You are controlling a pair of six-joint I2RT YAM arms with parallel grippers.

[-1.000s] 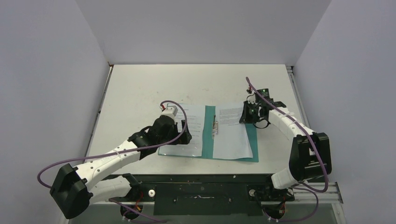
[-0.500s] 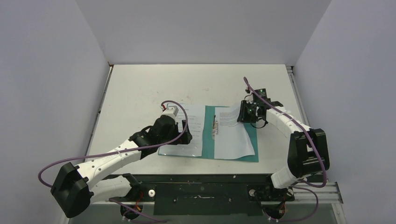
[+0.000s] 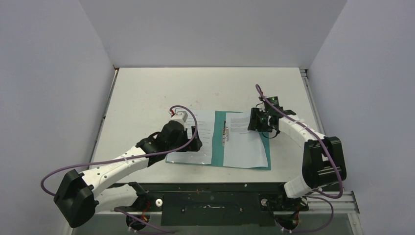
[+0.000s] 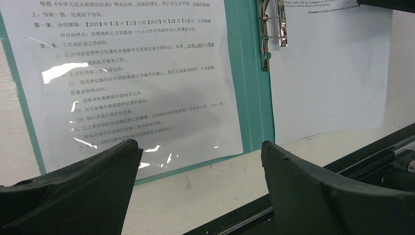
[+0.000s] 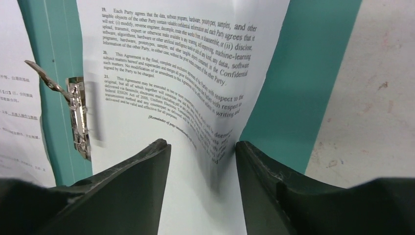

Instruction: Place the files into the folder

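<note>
Pale table top (image 3: 156, 93) filling middle of top view. Faint reddish specks (image 5: 386, 95) on it, right side of right-wrist view. Plain grey left wall (image 3: 49, 73), back wall (image 3: 210, 29) and right wall (image 3: 372, 73) boxing it in. Black bar (image 3: 210, 188) along near table edge, lower centre. Silver rail (image 3: 311, 98) down right table edge.

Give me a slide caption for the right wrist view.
Right gripper straddles a buckled printed sheet on the open teal folder.
</note>
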